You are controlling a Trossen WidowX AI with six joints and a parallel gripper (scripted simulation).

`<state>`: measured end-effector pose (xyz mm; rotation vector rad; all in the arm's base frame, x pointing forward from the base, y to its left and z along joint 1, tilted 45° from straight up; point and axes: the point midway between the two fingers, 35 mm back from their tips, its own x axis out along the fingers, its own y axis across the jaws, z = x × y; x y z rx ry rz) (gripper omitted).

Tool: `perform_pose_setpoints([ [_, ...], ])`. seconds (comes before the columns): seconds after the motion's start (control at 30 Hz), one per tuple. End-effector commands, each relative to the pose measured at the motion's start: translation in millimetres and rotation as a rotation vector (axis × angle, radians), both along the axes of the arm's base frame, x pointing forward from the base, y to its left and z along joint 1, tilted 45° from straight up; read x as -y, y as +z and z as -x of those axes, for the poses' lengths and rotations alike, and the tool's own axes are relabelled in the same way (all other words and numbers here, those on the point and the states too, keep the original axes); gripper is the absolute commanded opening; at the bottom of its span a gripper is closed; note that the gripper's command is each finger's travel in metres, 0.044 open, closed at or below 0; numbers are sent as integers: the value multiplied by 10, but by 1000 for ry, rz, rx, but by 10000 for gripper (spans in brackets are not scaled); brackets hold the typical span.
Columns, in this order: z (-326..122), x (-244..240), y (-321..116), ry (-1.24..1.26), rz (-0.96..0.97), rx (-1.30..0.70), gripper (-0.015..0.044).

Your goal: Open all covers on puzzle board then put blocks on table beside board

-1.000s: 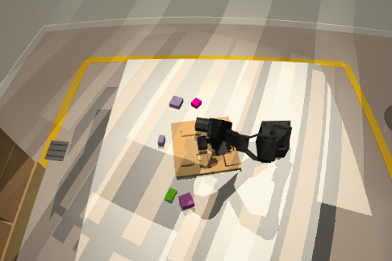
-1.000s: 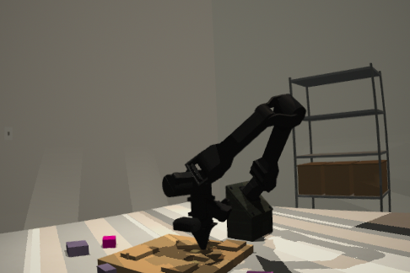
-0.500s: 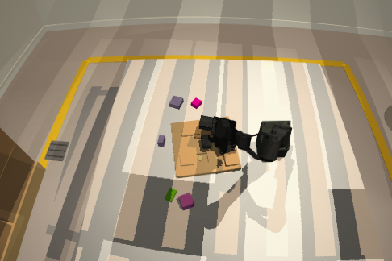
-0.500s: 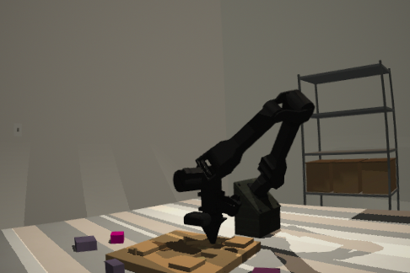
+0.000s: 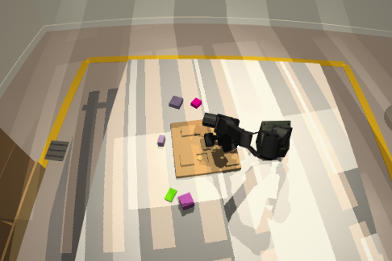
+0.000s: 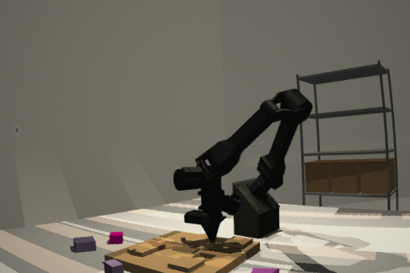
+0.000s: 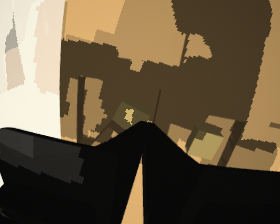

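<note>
Hard light stripes the scene; shadows fall dark.

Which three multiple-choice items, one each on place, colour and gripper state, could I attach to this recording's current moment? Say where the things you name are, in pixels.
1. Where is the lime-green block (image 5: 170, 194)?
A) On the puzzle board (image 5: 193, 173) (image 6: 177, 264)
B) Beside the magenta-purple block (image 5: 186, 200) (image 6: 265, 270)
C) On the shelf unit

2. What colour is the border strip (image 5: 218, 57) on the floor?
A) Yellow
B) Blue
C) Red

3. How does the gripper (image 6: 212, 241) (image 7: 145, 128) stand?
A) Wide open
B) Shut on a block
C) Shut, holding nothing

Key:
1 B: the top view shows the two next to each other, off the board.
2 A: the strip is yellow in the top view.
3 C: the fingertips meet in the wrist view, with no block between them.
</note>
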<state>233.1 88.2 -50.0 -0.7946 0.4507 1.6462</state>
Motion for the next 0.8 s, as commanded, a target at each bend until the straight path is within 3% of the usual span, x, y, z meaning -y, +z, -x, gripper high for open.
perform_pose_setpoints([
  [0.0,66,27,-35,2,3,-8,0],
  [0.77,190,177,-167,2,4,-8,0],
])
